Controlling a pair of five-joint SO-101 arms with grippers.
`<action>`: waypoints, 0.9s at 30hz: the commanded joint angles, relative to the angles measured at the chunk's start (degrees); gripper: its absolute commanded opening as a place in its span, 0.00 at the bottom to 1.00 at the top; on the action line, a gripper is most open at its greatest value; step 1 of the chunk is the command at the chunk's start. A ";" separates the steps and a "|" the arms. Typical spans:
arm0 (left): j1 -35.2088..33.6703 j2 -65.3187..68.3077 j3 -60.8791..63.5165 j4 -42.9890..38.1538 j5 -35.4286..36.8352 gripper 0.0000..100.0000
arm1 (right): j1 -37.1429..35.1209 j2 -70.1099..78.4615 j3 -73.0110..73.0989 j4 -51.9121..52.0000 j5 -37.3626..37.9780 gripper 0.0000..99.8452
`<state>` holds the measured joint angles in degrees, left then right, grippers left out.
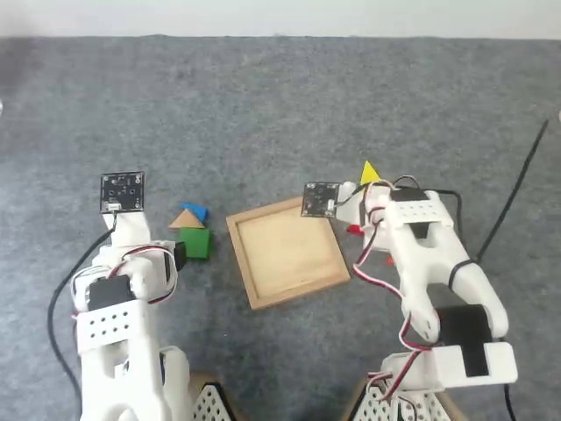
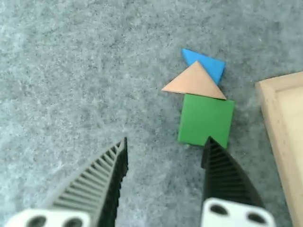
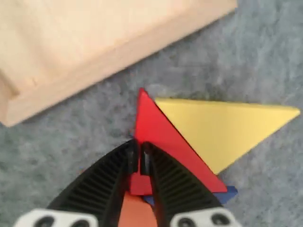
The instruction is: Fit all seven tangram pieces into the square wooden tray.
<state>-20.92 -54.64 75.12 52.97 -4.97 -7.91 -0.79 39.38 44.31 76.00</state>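
Wooden and pale, the square wooden tray (image 1: 302, 293) lies slightly turned on the grey felt table cover (image 1: 280, 105) between the two arms, and no piece sits inside it. On its left side, well clear of the rim, three pieces lie in a touching row: a green square (image 1: 196, 242) nearest the left arm, a tan triangle (image 1: 186, 219) against its far edge, and a blue piece (image 1: 199, 210) partly tucked behind the triangle. The left gripper (image 2: 165, 142) hangs over the felt just short of the green square (image 2: 206, 119), its jaws spread wide with nothing between them; one fingertip overlaps the square's near edge in the wrist view. On the tray's right side, the right gripper (image 3: 137, 146) has its jaws drawn almost together, empty, over the red triangle (image 3: 161, 137), whose red shows in the narrow slit between them. That triangle lies just beside the tray wall (image 3: 94, 42) and overlaps a yellow triangle (image 3: 222, 125). An orange piece (image 3: 135, 210) and a blue sliver (image 3: 229, 193) peek out beneath the red one.
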 commanded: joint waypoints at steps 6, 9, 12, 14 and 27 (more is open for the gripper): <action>-0.26 -1.67 -0.31 -1.14 -0.70 0.25 | 3.30 -2.24 -1.85 4.26 9.14 0.29; -0.26 -1.67 -0.31 -1.14 -0.70 0.25 | 4.35 -2.51 -1.85 1.80 8.97 0.34; -0.26 -1.67 -0.31 -1.14 -0.70 0.25 | 6.11 -2.42 -1.58 -0.48 8.79 0.33; -0.26 -1.67 -0.31 -1.14 -0.70 0.25 | 7.60 -2.51 -1.76 -2.59 7.38 0.32; -0.35 -1.67 -0.31 -1.23 -0.79 0.25 | 6.73 -1.45 -15.56 6.90 10.81 0.40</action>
<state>-20.92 -54.64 75.12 52.97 -4.97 1.05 -2.64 30.51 47.30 84.26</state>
